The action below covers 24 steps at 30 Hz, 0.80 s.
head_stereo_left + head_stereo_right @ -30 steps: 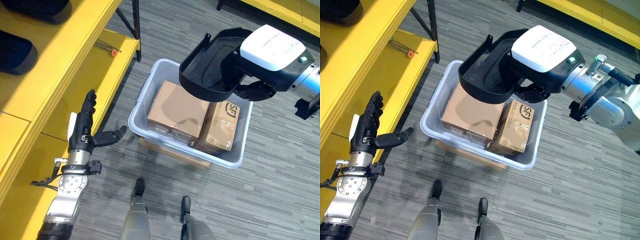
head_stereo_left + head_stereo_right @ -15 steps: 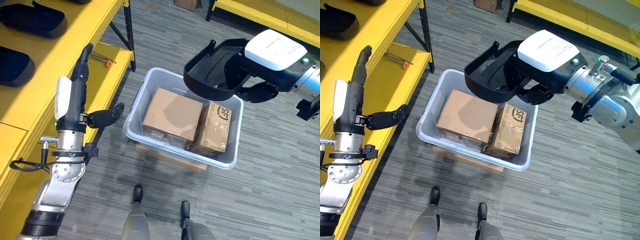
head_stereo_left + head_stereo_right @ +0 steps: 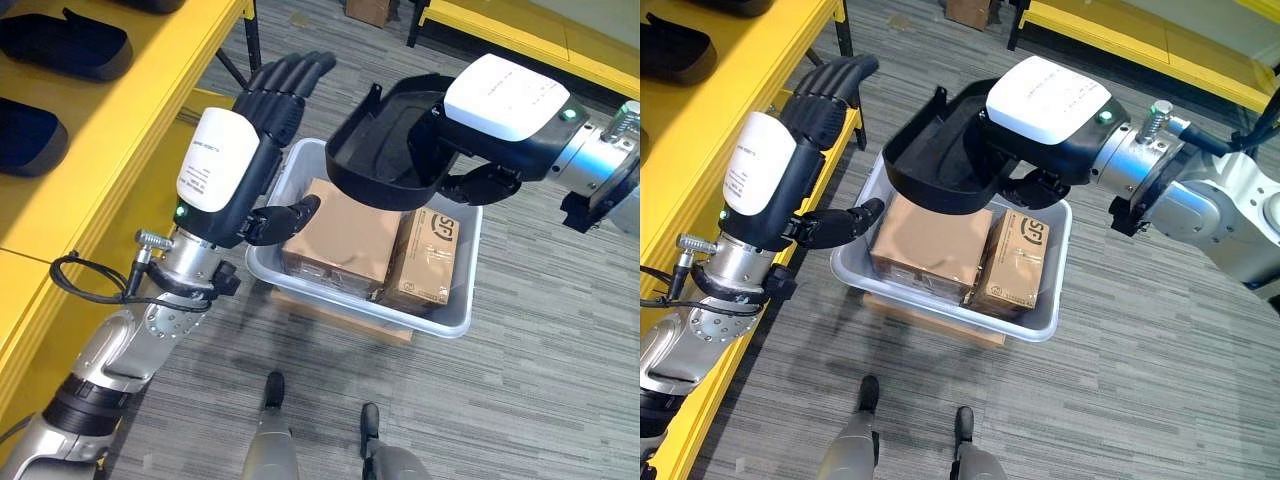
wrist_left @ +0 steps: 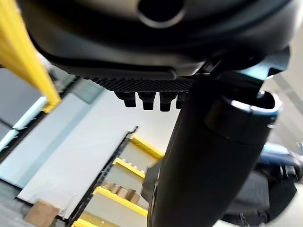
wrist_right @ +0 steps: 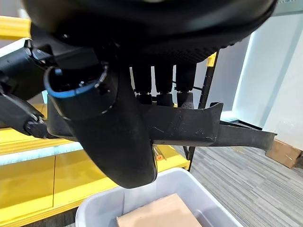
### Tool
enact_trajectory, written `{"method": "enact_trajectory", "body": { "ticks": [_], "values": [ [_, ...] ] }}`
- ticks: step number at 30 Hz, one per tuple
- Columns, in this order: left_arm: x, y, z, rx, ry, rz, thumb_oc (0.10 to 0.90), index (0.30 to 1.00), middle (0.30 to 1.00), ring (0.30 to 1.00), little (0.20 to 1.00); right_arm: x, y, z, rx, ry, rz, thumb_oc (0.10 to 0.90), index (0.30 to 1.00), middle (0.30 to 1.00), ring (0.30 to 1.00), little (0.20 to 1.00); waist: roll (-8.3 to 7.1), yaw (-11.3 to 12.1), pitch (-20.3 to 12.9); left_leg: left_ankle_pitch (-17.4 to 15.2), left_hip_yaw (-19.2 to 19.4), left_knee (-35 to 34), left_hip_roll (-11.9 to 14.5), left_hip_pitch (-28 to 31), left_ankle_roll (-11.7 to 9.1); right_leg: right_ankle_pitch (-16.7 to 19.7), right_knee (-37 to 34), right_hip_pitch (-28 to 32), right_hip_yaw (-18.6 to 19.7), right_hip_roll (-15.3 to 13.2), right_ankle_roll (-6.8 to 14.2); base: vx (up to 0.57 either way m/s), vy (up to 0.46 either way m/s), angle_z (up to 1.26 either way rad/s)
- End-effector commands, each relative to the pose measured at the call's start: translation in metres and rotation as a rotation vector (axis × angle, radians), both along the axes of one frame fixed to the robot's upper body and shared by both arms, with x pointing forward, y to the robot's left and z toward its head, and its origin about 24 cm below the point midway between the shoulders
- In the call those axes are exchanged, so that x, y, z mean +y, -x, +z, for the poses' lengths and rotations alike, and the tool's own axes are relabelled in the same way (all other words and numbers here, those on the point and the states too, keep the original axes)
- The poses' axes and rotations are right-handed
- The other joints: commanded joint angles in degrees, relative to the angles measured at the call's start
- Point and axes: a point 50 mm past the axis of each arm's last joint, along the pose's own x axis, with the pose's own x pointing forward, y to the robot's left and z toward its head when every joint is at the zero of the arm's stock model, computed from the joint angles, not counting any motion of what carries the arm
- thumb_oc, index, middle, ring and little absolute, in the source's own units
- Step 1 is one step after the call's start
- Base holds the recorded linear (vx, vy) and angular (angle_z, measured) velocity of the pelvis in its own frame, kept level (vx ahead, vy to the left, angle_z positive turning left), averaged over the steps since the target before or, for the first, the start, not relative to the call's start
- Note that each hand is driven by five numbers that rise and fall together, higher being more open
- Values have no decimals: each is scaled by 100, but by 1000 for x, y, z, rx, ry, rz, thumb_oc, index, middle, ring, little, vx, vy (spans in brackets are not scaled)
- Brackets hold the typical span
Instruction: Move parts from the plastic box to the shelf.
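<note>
- Standing on the far left, the yellow shelf (image 3: 120, 130) carries three black parts (image 3: 65, 45) on its upper board.
- Beside the shelf, the left hand (image 3: 262, 120) is raised over the left edge of the plastic box (image 3: 455, 320); its fingers are straight and spread, the thumb points toward the box, and it holds nothing.
- The plastic box sits on the grey floor (image 3: 560, 380), on top of a flat cardboard piece (image 3: 340, 315), and it contains two brown cartons (image 3: 345, 235) lying side by side.
- Above the back part of the box, the black tray-shaped part (image 3: 385, 150) is in the air, tilted, with its hollow side turned toward the camera.
- The right hand (image 3: 480, 180) grips this part; in the right wrist view its fingers (image 5: 163, 78) curl over the rim and the thumb presses on the near side.
</note>
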Motion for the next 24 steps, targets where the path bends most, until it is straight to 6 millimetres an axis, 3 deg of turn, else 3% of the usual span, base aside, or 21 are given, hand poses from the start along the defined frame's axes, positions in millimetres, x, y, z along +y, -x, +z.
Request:
{"method": "enact_trajectory", "body": {
  "ticks": [1,24],
  "values": [
    [-12,10,-22,16,-42,-85,900,1000,1000,1000,1000,14,-11,-3,21,-190,86,400,300,300,300,300,-158,-130,-1942,-188,51,-402,676,165,-379,-521,-10,471,8,-217,344,0,0,0],
    [-32,9,-31,20,-60,-136,900,1000,1000,1000,1000,38,-7,8,-12,-203,193,400,300,300,300,300,-186,-190,-1887,-234,83,-257,756,114,-365,-559,-10,451,110,-200,296,0,1,-1]
  ]
}}
